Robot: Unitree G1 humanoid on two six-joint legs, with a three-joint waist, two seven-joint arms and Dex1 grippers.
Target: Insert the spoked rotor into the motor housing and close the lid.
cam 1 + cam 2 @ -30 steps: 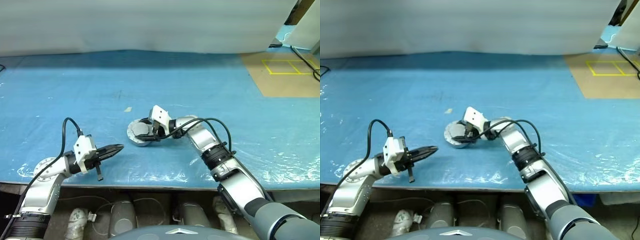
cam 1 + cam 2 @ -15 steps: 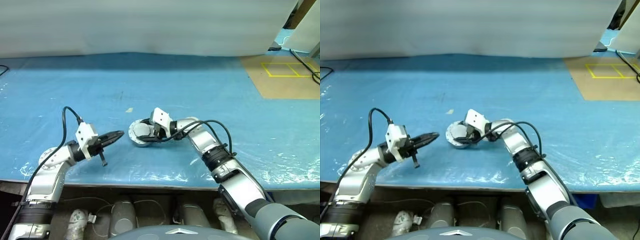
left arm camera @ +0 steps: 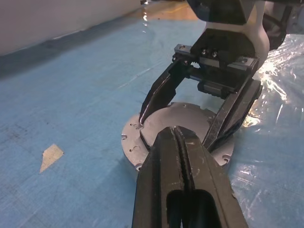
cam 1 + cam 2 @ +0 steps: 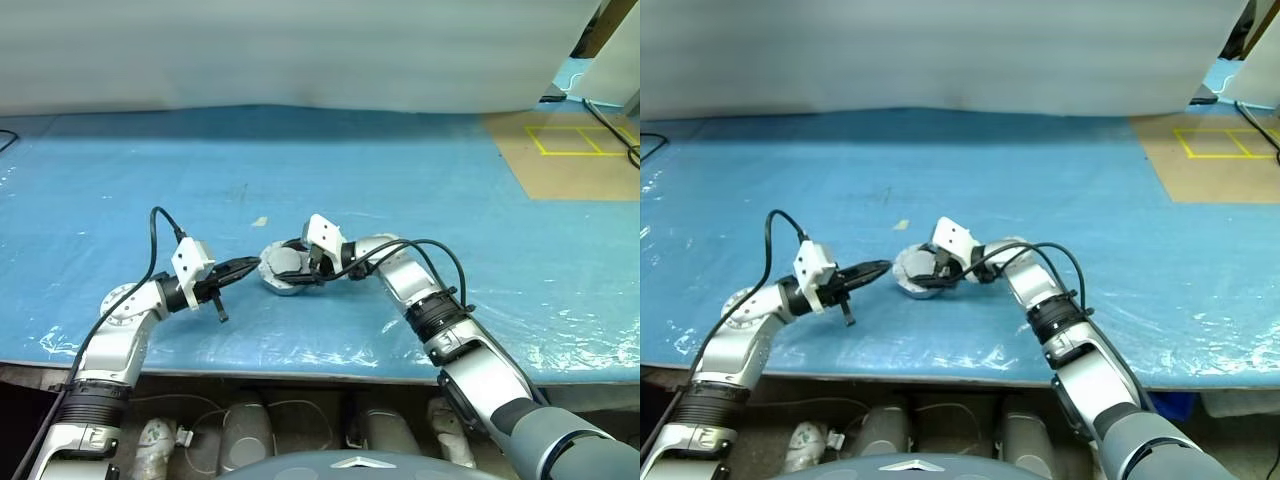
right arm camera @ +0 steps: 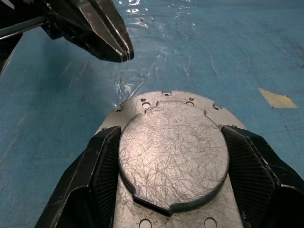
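Motor housing (image 4: 283, 268), as we are reading it, is the round silver metal part with a holed flange and a scratched flat face turned up. It is lying on the blue plastic-covered table (image 4: 420, 180).

In the head views, the right gripper (image 4: 290, 271) is reaching over the motor housing from its right. The two black fingers are straddling the raised face and clamping it. The left gripper (image 4: 246, 266) is pointing at the housing from its left, level and just beside the flange. A pale scrap of tape (image 4: 257, 219) is lying beyond the housing, well apart.

In the left wrist view, the left jaws are pressing together on nothing. Their tip is aiming at the near rim of the housing, between the two right fingers.

In the right wrist view, the right fingers (image 5: 102, 166) are hugging both sides of the scratched plate, and the clenched left tip is hanging just past the flange.

We are judging these risks:
- The clenched tip may strike a right finger or ride up over the flange, because the gap between them is narrow.
- A push from the left may slide or twist the housing in the right grip, because the plastic sheet looks slick.
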